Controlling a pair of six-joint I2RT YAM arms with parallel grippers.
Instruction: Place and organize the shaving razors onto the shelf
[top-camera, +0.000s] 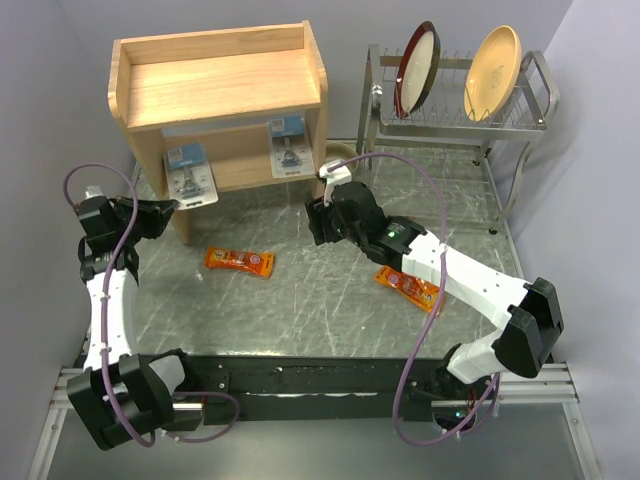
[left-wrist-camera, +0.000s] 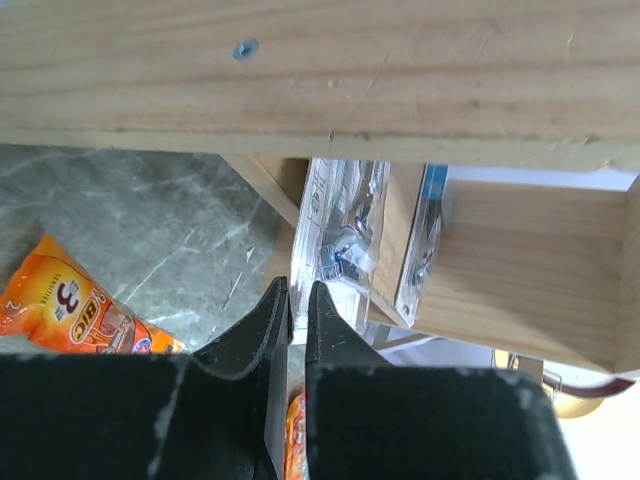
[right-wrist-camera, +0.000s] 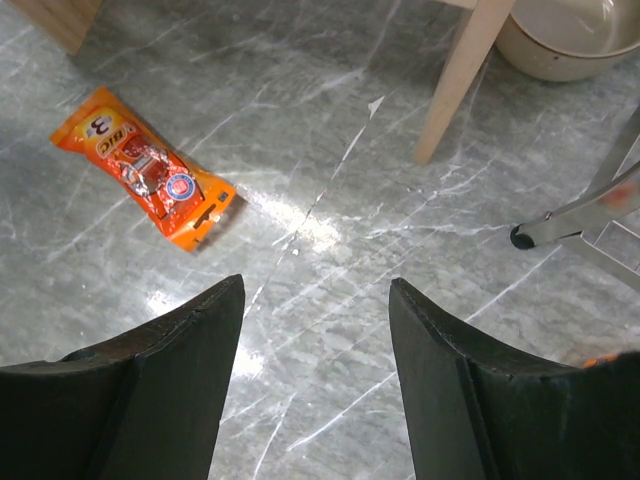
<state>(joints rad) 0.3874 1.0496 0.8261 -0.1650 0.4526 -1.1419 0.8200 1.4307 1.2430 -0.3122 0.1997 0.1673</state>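
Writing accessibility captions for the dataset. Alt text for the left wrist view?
The left end effector is shut on the edge of a clear razor pack at the wooden shelf, a second clear pack just beyond it. An orange razor pack lies on the grey marbled table to the left.

shelf (top-camera: 225, 75): pale bare wood, smooth, matt, grain showing
bench (top-camera: 300, 300): grey marbled slab, polished, finely scratched, catching glare
orange pack (top-camera: 240, 262): glossy plastic film, slightly crinkled
blister pack (top-camera: 188, 172): clear stiff plastic over printed card
dish rack (top-camera: 455, 125): bright bare metal wire
right tool (right-wrist-camera: 315, 283): matt black plastic, faintly grainy
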